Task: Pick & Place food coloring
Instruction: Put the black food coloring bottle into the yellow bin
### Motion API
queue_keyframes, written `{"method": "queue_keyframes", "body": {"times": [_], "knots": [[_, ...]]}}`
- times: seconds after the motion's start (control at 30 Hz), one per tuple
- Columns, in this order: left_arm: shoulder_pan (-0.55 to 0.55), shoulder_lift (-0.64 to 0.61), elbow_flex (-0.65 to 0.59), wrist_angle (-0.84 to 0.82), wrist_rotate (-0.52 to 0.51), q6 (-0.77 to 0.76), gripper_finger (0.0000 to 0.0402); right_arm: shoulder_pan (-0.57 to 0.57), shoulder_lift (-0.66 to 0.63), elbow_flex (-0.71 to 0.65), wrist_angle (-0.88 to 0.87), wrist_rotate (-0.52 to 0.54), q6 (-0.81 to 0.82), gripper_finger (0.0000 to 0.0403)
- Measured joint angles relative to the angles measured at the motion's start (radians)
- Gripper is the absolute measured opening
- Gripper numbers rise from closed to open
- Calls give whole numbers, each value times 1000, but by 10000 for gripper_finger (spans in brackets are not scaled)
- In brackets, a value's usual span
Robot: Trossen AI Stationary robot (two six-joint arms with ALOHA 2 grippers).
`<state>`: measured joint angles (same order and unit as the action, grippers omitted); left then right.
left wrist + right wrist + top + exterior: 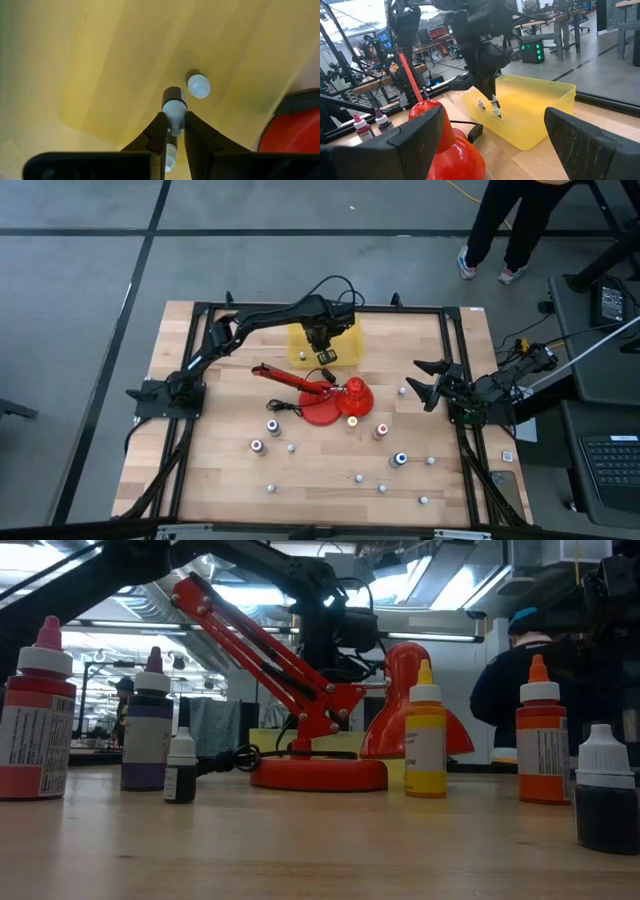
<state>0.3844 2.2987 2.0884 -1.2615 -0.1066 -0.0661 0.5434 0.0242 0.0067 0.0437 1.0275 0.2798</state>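
Dark-bodied with a pale ribbed cap, one tiny food coloring bottle [174, 102] is clenched between the left hand [174, 131] fingers, hanging over the yellow bin [344, 344] at the far middle of the surface [200, 470]. Another pale-capped bottle [198, 85] lies on the bin floor beside it. The left arm reaches from the left edge across to the bin, hand pointing down. Red-, purple-, yellow- and orange-labelled bottles [427, 732] stand around the red lamp [325, 392]. The right hand [428, 380] waits spread wide at the right edge.
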Motion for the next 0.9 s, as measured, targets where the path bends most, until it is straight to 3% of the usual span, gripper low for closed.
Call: {"method": "queue_keyframes", "body": {"times": [0.4, 0.63, 0.9], "knots": [[-2, -37, -135, 76, 5, -7, 43, 0, 0, 0, 0, 0, 0, 347], [1, -36, -150, 83, 19, 0, 42, 0, 0, 0, 0, 0, 0, 347], [9, -36, -150, 47, 18, 26, 72, 0, 0, 0, 0, 0, 0, 347]]}}
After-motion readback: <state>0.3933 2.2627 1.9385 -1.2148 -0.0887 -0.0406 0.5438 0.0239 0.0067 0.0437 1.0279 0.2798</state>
